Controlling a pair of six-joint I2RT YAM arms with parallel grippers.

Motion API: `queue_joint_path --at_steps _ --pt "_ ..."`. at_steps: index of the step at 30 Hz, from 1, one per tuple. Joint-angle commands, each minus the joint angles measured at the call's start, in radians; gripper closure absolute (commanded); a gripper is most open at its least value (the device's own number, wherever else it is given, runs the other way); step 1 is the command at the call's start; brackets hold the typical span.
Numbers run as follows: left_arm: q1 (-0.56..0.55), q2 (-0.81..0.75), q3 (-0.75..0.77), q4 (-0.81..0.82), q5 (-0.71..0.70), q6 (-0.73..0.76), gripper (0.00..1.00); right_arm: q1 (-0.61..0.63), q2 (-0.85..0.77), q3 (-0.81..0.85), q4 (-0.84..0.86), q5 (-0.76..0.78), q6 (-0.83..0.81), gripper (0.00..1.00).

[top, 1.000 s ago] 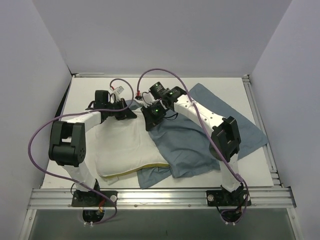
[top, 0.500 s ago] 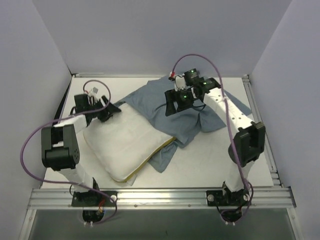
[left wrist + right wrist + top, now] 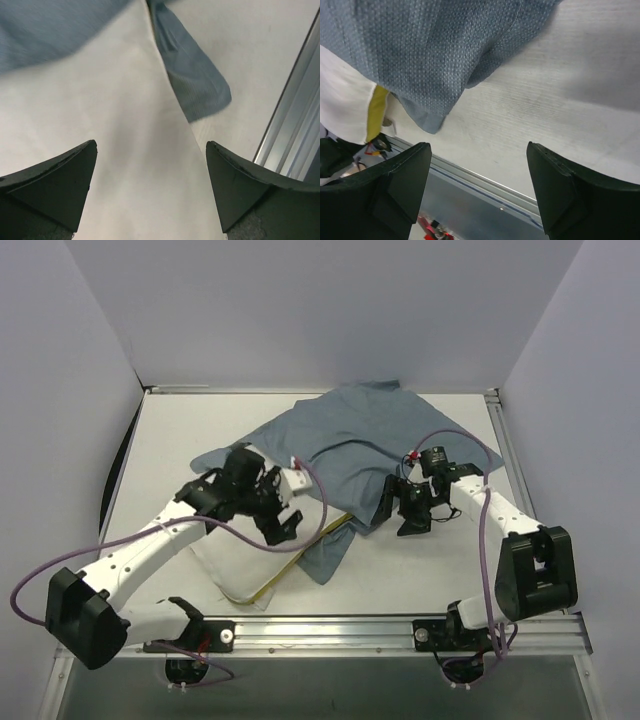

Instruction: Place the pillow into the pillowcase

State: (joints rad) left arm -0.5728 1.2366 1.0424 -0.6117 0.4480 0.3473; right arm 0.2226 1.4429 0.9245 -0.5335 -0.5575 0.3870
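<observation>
Left gripper (image 3: 280,525) high over the pillow (image 3: 232,558), jaws spread wide, nothing between the fingers (image 3: 55,185); only white pillow cloth under the gap in the wrist view. Pillow flat on the table (image 3: 170,430) at near left, yellow band (image 3: 290,568) along its near-right edge, near end bare. Far-right end covered by the pillowcase (image 3: 345,435); can't tell if inside it or just under. Pillowcase rumpled across mid-to-far table, one loose corner (image 3: 197,85) lying past the pillow's edge toward the near rail (image 3: 295,125). Right gripper (image 3: 398,512) just beside the pillowcase's near-right edge, jaws also wide apart, gripping nothing. Right wrist view: grey-blue fold (image 3: 435,50) beyond the fingers, bare table to its right, sliver of pillow and yellow band at left.
</observation>
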Motion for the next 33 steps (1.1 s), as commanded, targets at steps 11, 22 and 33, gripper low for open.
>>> queue_joint_path --at_steps 11,22,33 --pt "-0.148 0.260 -0.148 0.012 -0.220 0.069 0.40 0.173 0.049 -0.280 0.581 0.065 0.444 0.19" --pt "0.048 0.369 0.122 -0.026 0.210 -0.079 1.00 0.284 0.255 -0.231 0.729 0.232 0.426 0.27" --pt "0.119 0.388 0.169 0.182 0.236 -0.379 1.00 0.313 0.208 -0.205 0.713 -0.075 0.366 1.00"
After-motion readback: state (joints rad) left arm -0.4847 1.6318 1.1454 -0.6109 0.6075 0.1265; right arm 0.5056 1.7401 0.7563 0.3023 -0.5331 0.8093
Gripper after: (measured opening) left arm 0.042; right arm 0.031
